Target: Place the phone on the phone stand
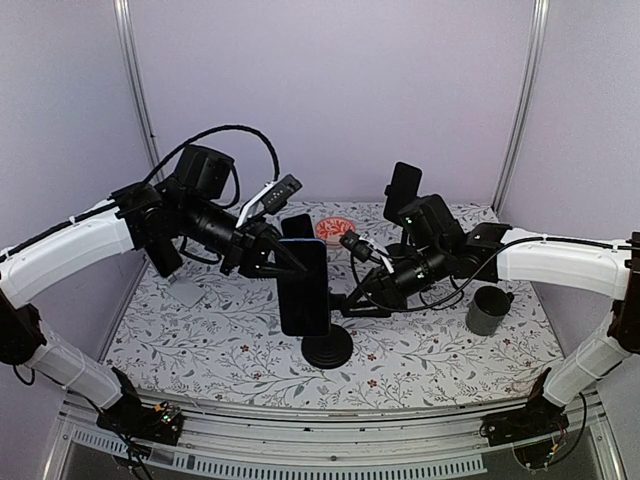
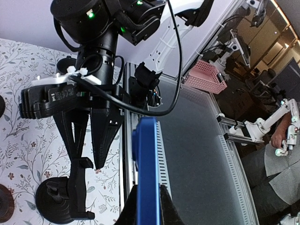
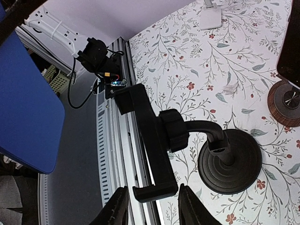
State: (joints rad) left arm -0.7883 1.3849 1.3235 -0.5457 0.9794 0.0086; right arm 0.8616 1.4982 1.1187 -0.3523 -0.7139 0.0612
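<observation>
Blue phone (image 1: 303, 287) held upright just above the phone stand (image 1: 327, 348), not yet in its cradle (image 3: 149, 140).
Nearest, the stand's round black base sits on the flowered table (image 1: 200, 350); from overhead the phone above it shows a dark face with a blue rim. Only the left wrist view shows the left gripper (image 2: 149, 201) clamped on its thin blue edge. Only the right wrist view shows its flat blue back and the right gripper (image 3: 153, 188) straddling the cradle's foot, close on both sides; whether it pinches, I cannot tell. Right of the stand sits a grey cup (image 1: 487, 310), and farther back a red dish (image 1: 335, 230).
</observation>
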